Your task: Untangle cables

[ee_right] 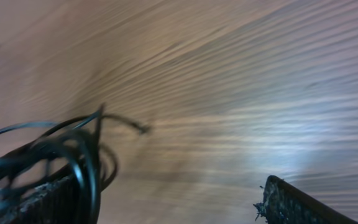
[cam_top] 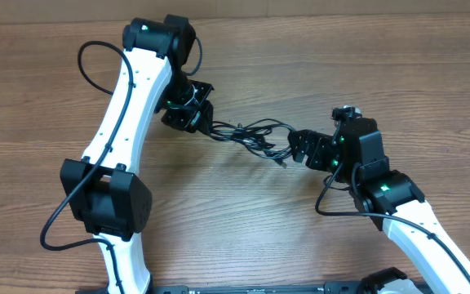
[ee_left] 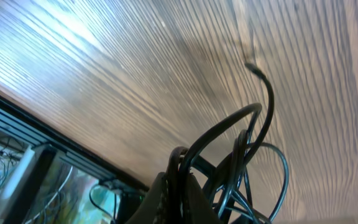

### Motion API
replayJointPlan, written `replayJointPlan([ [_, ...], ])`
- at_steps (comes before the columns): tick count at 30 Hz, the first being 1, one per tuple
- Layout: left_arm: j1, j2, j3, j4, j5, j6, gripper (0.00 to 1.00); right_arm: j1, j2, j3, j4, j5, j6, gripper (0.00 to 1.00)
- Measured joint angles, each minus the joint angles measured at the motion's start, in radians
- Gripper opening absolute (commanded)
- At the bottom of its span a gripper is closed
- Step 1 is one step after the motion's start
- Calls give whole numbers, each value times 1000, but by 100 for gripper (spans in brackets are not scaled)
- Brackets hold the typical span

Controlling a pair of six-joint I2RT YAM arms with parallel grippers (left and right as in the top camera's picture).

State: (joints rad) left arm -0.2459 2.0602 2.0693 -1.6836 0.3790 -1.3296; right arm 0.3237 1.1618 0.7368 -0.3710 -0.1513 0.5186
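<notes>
The cables (cam_top: 251, 135) are a tangle of thin black cords stretched over the wooden table between my two grippers. My left gripper (cam_top: 201, 122) holds the bundle's left end. In the left wrist view it (ee_left: 180, 180) is shut on a few strands, and the cables (ee_left: 229, 124) loop up from it to a free plug end. My right gripper (cam_top: 300, 149) sits at the tangle's right end. In the right wrist view it (ee_right: 166, 199) is wide open with bare table between its fingers. Some of the cables (ee_right: 73, 140) hang over its left finger (ee_right: 36, 202).
The wooden table (cam_top: 235, 212) runs under both arms. Thicker black wiring (cam_top: 84, 69) loops along the white left arm, and a similar loop (cam_top: 333, 208) hangs by the right arm. A dark frame edge (ee_left: 55, 134) crosses the left wrist view.
</notes>
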Motion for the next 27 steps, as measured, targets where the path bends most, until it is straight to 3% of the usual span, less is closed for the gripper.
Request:
replayJointPlan([
  [13,19,0,0,0,-131,-11,4,-15,0,0,18,-315,5,93],
  [24,19,0,0,0,-130,-27,4,-15,0,0,18,-411,4,96],
  [25,19,0,0,0,-136,-26,17,-15,0,0,18,-413,4,96],
  [27,19,0,0,0,-172,-26,66,-15,0,0,18,-417,0,96],
])
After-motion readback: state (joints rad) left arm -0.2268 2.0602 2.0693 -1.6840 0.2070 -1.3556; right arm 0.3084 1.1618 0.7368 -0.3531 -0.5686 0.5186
